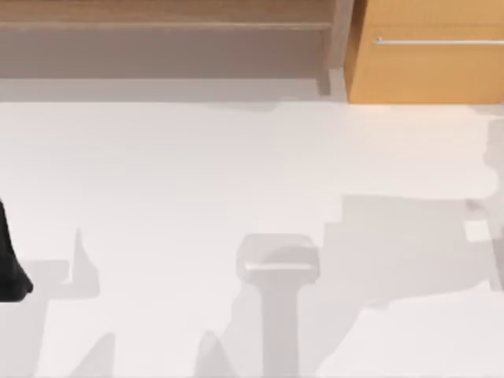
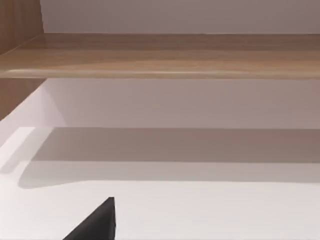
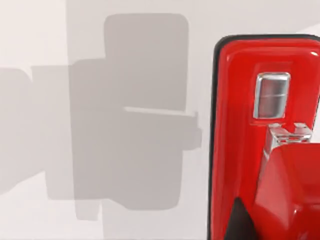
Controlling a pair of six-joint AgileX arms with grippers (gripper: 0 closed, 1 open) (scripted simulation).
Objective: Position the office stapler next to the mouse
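Red plastic is what I am seeing close up in the right wrist view: the office stapler [image 3: 235, 125], glossy, with a dark rim along its edge and a small silver metal plate [image 3: 271, 95] set into its face. It is sitting over the white table [image 3: 40, 40], just beside a blocky grey shadow [image 3: 130, 115]. A dark sliver [image 3: 239, 220] is overlapping the stapler's red body; I cannot tell what it belongs to, and I cannot tell whether the right gripper is released, clenched or grasping anything.

From above, I am looking at the pale tabletop [image 1: 197, 173] crossed by soft shadows, with a wooden shelf [image 1: 157, 24] along the far side and an orange cabinet [image 1: 425, 71] with a silver handle [image 1: 437, 41] at the far right. My left arm [image 1: 9, 264] is sitting dark at the table's left edge. In the left wrist view, a dark wedge of the left gripper [image 2: 97, 222] is pointing over the table toward the shelf; I cannot tell its state either.
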